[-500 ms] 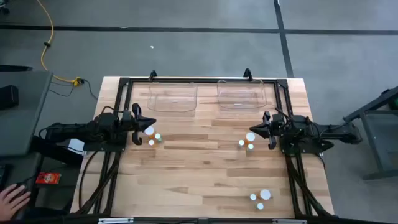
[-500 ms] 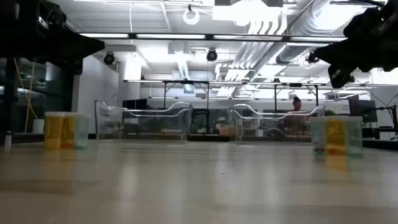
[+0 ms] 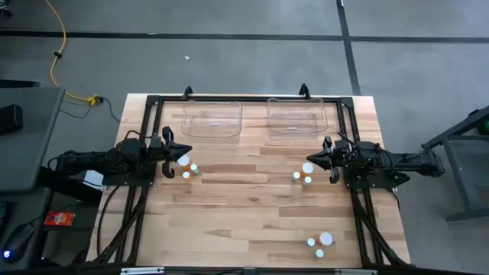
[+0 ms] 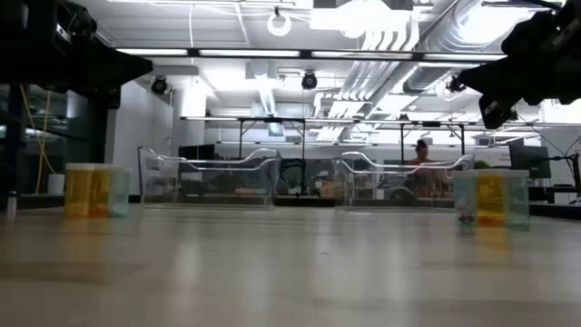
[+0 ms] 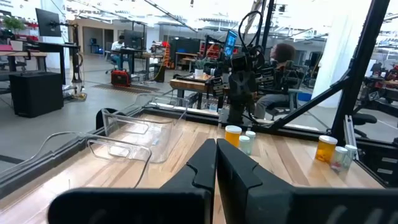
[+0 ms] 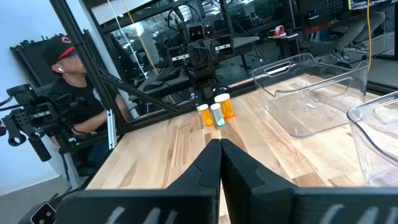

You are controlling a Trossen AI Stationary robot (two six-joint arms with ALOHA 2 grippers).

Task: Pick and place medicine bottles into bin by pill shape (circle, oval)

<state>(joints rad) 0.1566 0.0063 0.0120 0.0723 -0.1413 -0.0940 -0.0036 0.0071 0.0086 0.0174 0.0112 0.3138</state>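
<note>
Nothing on the tabletop has moved, both claws, left and right, shut and empty beside their bottles, which look light, stiff and slick; best pinched across the body below the cap.

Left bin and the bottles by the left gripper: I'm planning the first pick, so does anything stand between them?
Nothing visible does. The left gripper, shut, hangs beside the three bottles, and only bare table lies between them and the clear left bin at the far edge. The right gripper waits, shut, by its own bottles.
</note>
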